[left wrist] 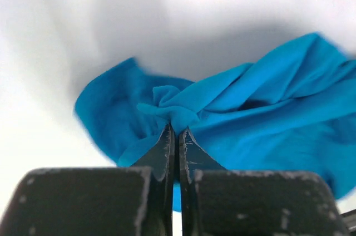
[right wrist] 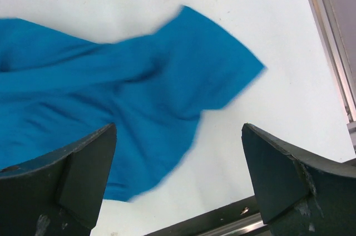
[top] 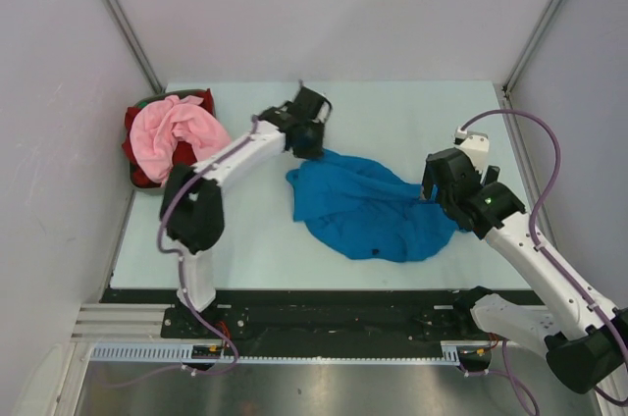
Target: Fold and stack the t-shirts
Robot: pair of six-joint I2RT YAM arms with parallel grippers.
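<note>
My left gripper (top: 308, 141) is shut tight on a small pinch of the blue shirt (top: 368, 210), at the shirt's upper-left edge near the middle of the top view. In the left wrist view my two fingers meet with a bunched fold of blue cloth caught between their tips. My right gripper (top: 439, 190) stands wide open and holds nothing. It hovers over the shirt's right end, at the right of the top view. From its wrist camera, a loose corner of the blue cloth lies on the table (top: 255, 230) beyond my spread fingers.

The blue shirt lies crumpled in a heap across the middle of the table, not spread flat and with no fold in it. The pink shirt (top: 177, 127) sits in a rumpled mound in the upper left of the top view, on top of the red shirt (top: 137, 156), the two bunched together.

I judge the task barely begun: nothing is folded and nothing is neatly stacked. The step in hand looks like taking hold of the blue shirt to spread it out. Left to do: flatten and fold the blue one, then fetch, fold and stack the pink and the red.
</note>
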